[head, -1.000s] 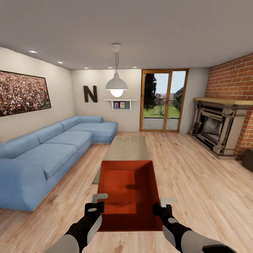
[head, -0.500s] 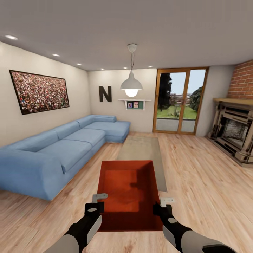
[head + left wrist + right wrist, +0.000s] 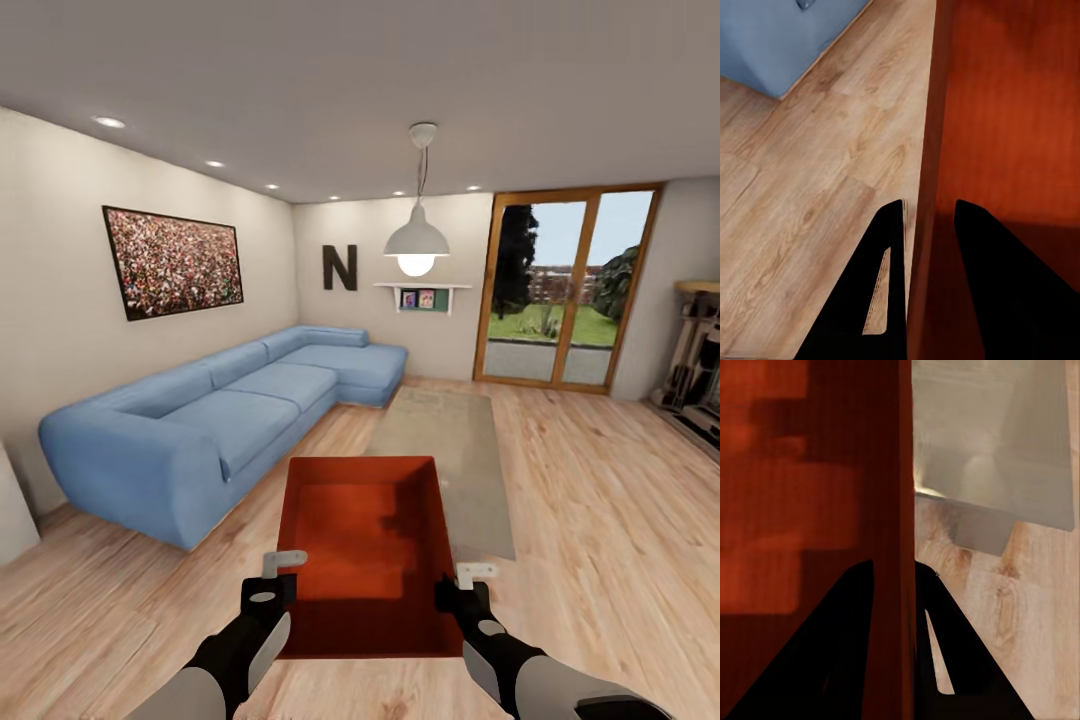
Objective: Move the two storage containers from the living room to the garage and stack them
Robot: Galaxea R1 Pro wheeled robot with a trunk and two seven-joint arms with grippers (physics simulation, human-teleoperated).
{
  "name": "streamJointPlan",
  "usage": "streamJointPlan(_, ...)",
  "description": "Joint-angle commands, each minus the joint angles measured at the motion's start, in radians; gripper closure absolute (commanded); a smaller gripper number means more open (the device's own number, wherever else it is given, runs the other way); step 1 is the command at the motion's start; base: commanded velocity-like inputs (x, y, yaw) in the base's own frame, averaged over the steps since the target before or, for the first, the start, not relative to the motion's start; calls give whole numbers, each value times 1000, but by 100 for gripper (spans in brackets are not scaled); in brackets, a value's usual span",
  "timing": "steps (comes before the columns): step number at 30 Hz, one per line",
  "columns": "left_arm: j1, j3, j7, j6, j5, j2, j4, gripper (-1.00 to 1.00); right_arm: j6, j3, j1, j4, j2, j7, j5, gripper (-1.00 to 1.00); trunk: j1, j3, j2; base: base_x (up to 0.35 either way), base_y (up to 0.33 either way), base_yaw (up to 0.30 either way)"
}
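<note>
Storage container [image 3: 365, 550]: red-orange, open-topped, held in front of the robot above the wood plank floor [image 3: 600, 520] of the living room. Left pincer [image 3: 283, 568]: pinching the container's left wall. Right pincer [image 3: 466, 574]: pinching the right wall. Blue sofa [image 3: 220, 420] at left; low grey tabletop [image 3: 450, 460] just beyond the container.
</note>
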Motion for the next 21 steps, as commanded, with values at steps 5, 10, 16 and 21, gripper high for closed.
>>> streamJointPlan(5,-1,-2,8,4,-3,-3,-15,100,-1,1,0,4,5,1,2,100,0,-2,-1,0,0,266)
streamJointPlan(10,-1,-2,8,4,-3,-3,-15,100,-1,1,-1,3,5,1,2,100,0,-2,-1,0,0,266)
streamJointPlan(16,-1,-2,8,4,-3,-3,-15,100,0,1,0,4,5,1,2,100,0,-2,-1,0,0,266)
streamJointPlan(21,-1,-2,8,4,-3,-3,-16,100,-1,1,0,3,5,1,2,100,0,-2,-1,0,0,266)
